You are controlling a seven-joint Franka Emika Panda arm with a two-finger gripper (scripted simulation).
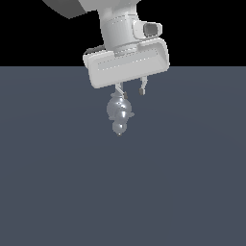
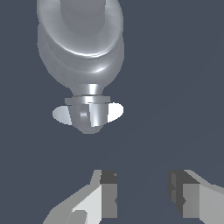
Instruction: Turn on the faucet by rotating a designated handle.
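**A:** Status? Where's the faucet?

**B:** Faucet (image 1: 118, 113) sits on the flat grey floor (image 1: 192, 192), roughly centre of the exterior view, directly under the Panda hand. Small polished-metal piece: rounded body, a knob-like end toward the near side.

**A:** Gripper?

**B:** Gripper (image 1: 130, 90) has its fingers apart, holding nothing. In the exterior view the left finger looks to reach the top of the faucet, the right finger hangs beside it to the right. Can't confirm contact from that angle.

**A:** Wrist cam?

**B:** Both fingertips (image 2: 109, 192) are visible with a clear gap. Faucet (image 2: 81, 48) lies beyond them, not between them. A short neck leads off the big body to a small hub with two flat wings, which I take to be the handle (image 2: 89, 113).

**A:** Handling?

**B:** Rigid metal, my guess is a fixed base, so only the handle should turn. The finish is glossy and the surfaces are curved, so expect slip on the rounded body. The flat wings are the better purchase: pinch across them or push one wing sideways.

**A:** Risk?

**B:** The wings are thin and small. A misaligned close lands on the round hub and skates off.
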